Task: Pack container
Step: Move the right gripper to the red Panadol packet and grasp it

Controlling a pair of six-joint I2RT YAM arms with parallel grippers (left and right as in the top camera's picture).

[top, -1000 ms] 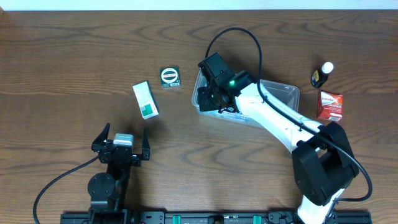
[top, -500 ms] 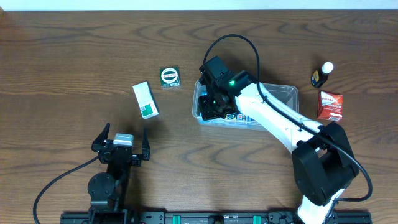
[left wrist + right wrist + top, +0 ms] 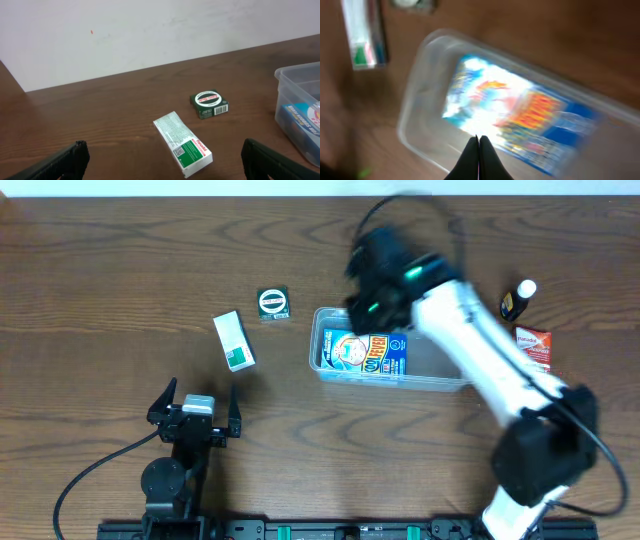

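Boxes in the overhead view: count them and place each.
4. The blue box lies inside the container; the white-and-green box and the dark green box lie left of it; the red box lies right of it. The right arm may hide others.

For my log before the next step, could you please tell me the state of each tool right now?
Left tool: open, holding nothing.
Right tool: shut, holding nothing.

blue box fills container left, right free
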